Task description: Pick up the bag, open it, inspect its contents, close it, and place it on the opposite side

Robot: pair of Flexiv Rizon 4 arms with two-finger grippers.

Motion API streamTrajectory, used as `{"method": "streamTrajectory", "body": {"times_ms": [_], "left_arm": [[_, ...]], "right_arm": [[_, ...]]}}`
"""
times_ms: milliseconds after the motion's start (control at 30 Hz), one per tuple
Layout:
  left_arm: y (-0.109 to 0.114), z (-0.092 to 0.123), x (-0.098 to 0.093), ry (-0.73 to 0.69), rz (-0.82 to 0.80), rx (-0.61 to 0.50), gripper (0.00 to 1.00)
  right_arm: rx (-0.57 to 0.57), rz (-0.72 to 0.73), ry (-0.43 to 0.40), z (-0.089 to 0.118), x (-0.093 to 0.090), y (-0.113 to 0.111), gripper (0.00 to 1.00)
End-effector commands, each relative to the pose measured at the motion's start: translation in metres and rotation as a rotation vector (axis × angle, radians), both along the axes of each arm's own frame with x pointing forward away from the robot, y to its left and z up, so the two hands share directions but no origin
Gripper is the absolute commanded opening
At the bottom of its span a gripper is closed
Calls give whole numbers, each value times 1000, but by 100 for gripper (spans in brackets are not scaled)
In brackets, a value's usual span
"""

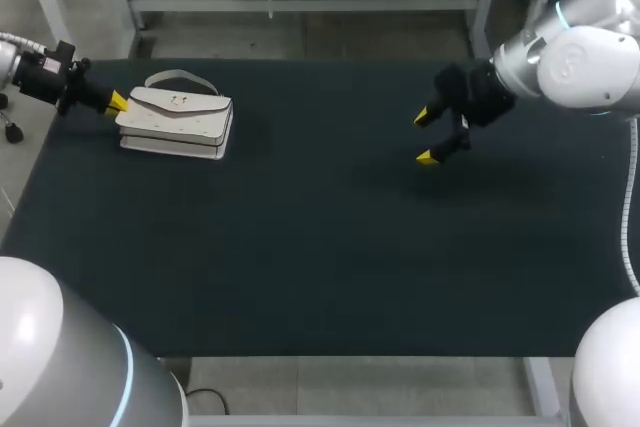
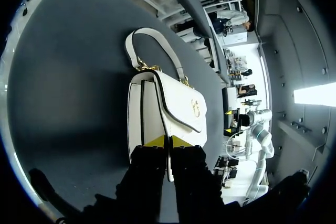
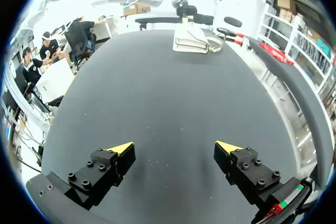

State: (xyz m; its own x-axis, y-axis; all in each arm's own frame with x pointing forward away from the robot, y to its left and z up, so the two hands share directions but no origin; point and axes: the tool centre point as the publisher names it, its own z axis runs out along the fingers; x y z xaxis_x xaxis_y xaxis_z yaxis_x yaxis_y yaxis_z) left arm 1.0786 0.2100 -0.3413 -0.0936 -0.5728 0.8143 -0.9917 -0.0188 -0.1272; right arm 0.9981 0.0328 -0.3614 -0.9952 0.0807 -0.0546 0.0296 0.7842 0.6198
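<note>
So the left pincer was right at the bag, yellow tips nearly together and pinched on the thin edge of its near end. That's what the left wrist view showed, anyway. The bag was lying flat on the worktop, flap side up. Its long axis ran straight on ahead of that pincer, and the strap was looped out flat past the bag's far edge.

The right pincer was wide open with nothing in it, hovering over bare worktop. From there the bag was well ahead, way out of reach.

The left arm was obviously the one to lift. The grip was only on an end edge, though, so my guess is the bag would sag or swing once it came off the worktop. The right pincer would have to come in for the flap.
</note>
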Motion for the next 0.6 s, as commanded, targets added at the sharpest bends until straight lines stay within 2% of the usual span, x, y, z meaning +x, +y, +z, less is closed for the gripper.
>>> {"method": "streamTrajectory", "body": {"times_ms": [33,133,333,600], "left_arm": [[-12,-3,-7,19,39,27,0],[-34,-12,-19,43,76,43,0],[-62,-19,-42,37,124,27,0],[-74,-14,-59,24,160,-25,0]], "right_arm": [[2,-1,-2,-1,0,0,100],[2,-1,-2,-1,0,0,100],[2,-1,-2,-1,0,0,100],[2,-1,-2,-1,0,0,100]]}}
